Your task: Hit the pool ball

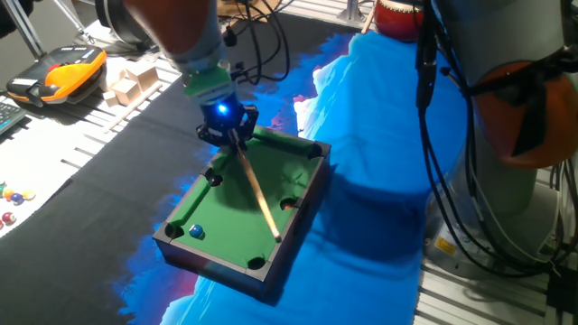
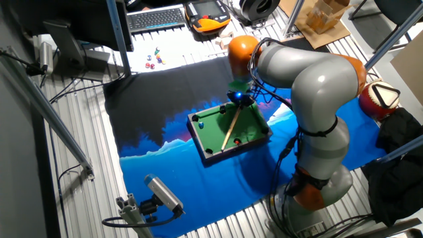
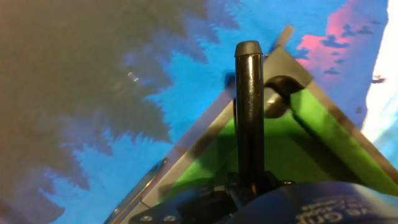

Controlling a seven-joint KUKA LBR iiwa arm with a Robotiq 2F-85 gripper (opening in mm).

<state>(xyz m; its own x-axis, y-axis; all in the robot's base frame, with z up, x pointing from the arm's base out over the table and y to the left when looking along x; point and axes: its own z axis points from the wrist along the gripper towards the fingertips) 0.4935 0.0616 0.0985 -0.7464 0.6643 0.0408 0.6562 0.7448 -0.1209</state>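
A miniature pool table [image 1: 312,185] with green felt stands on a blue and black cloth. The tiny blue pool ball [image 1: 196,232] lies by the near left corner pocket; it also shows in the other fixed view [image 2: 200,124]. My gripper [image 1: 229,133] hovers over the table's far end, shut on a thin wooden cue stick [image 1: 257,194] that slants down across the felt. The cue's tip [image 1: 275,236] rests near the near right rail, well apart from the blue ball. A small reddish ball [image 1: 289,205] sits by the right side pocket. In the hand view a dark rod [image 3: 249,112] stands before a corner pocket [image 3: 278,93].
Tiny loose coloured balls [image 1: 13,194] lie at the far left. An orange and black controller [image 1: 63,72] and wooden blocks [image 1: 131,83] lie behind. The arm's base and cables [image 1: 506,135] stand to the right. A keyboard [image 2: 155,18] lies at the back.
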